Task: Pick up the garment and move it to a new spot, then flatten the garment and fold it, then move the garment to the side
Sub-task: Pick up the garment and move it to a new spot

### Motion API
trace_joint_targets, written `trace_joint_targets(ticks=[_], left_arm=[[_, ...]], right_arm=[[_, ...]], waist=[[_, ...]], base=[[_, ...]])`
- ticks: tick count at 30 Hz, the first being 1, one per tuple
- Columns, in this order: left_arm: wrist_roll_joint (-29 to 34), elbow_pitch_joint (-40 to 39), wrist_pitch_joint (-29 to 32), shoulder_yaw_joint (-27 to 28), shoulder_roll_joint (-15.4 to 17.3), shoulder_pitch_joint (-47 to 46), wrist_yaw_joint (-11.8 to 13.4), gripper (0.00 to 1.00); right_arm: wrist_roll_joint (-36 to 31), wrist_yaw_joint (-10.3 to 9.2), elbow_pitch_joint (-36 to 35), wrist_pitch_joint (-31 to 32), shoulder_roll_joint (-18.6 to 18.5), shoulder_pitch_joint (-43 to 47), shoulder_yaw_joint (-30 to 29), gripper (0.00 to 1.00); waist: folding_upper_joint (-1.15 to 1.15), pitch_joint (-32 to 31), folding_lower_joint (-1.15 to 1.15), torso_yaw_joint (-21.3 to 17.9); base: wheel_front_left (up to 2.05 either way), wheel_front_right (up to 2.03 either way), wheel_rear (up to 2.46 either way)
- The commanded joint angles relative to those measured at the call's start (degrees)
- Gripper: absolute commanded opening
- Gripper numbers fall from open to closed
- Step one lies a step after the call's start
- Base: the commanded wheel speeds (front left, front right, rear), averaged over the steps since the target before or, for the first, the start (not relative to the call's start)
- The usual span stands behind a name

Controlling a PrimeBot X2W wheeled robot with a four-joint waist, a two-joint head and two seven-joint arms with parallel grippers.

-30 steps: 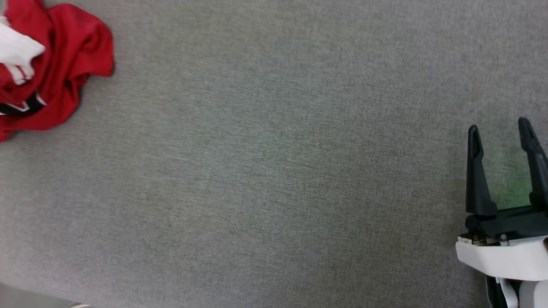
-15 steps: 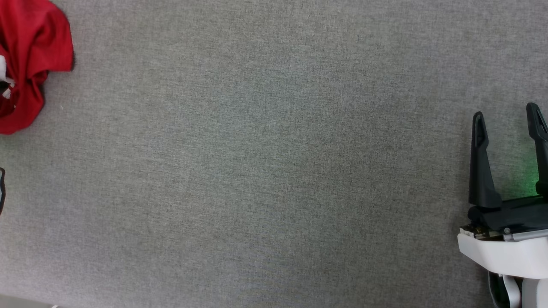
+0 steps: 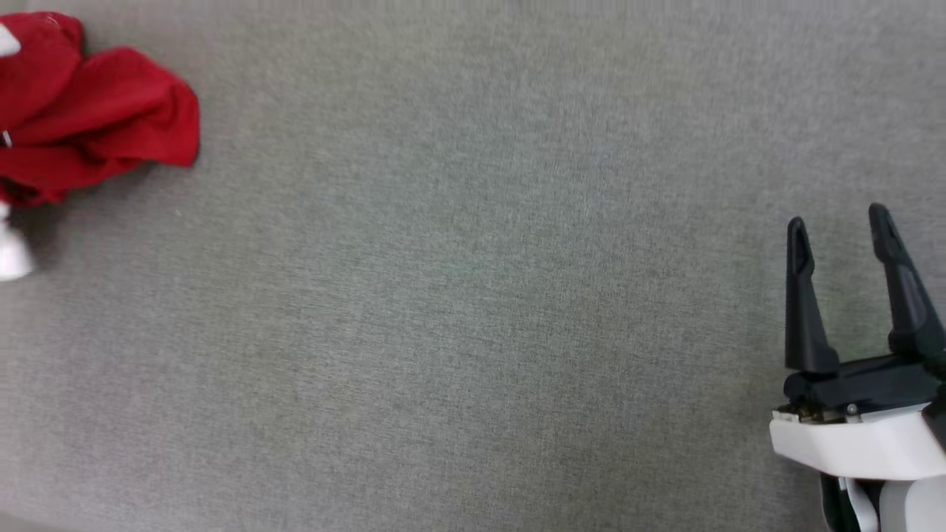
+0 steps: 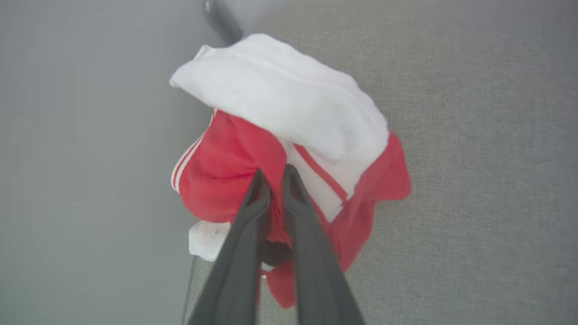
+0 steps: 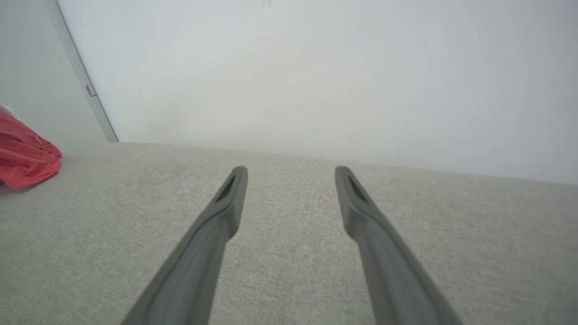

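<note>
The garment (image 3: 96, 118) is a bunched red heap at the far left of the grey table in the head view, cut off by the picture's edge. In the left wrist view the garment (image 4: 216, 180) is crumpled, a white sleeve with red stripes draped over its top. My left gripper (image 4: 275, 174) is shut on a red fold of it, fingers almost touching. My right gripper (image 3: 838, 222) stands open at the lower right, far from the cloth, nothing between its fingers. From the right wrist view, the right gripper (image 5: 291, 174) points over bare table, with the garment (image 5: 25, 158) at far left.
Grey woven table cloth (image 3: 473, 310) stretches wide between garment and right gripper. The table's left edge (image 4: 194, 280) runs just beside the garment. A pale wall (image 5: 316, 67) rises behind the far edge. A dark bar (image 4: 221, 20) shows beyond the garment.
My left gripper has shut on the garment, and the red heap has changed shape. The head view has shifted between frames. The right gripper stays open.
</note>
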Motion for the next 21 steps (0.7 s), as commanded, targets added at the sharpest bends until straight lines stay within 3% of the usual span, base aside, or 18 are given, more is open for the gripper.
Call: trace_joint_targets(ticks=[1, 10, 21], left_arm=[[0.69, -2.09, 0.01, -1.07, 1.36, -1.63, 0.03, 0.0], [3.96, -17.85, 3.51, -10.03, 2.36, -9.41, 0.03, 0.0], [4.4, -30.12, 5.84, -22.54, -5.08, -17.0, 0.03, 0.0]], right_arm=[[0.74, -0.02, 0.51, -0.12, 0.08, 1.27, 0.19, 1.0], [3.85, -0.02, 2.34, -0.12, 0.09, 3.04, 0.85, 1.0], [7.17, -0.02, 3.62, -0.12, 0.09, 4.31, 1.3, 1.0]], waist=[[0.0, -4.12, 0.0, 0.22], [0.0, -10.53, 0.0, -1.45], [0.0, -15.44, 0.0, -10.08]], base=[[0.0, 0.0, 0.0], [0.0, 0.0, 0.0], [0.0, 0.0, 0.0]])
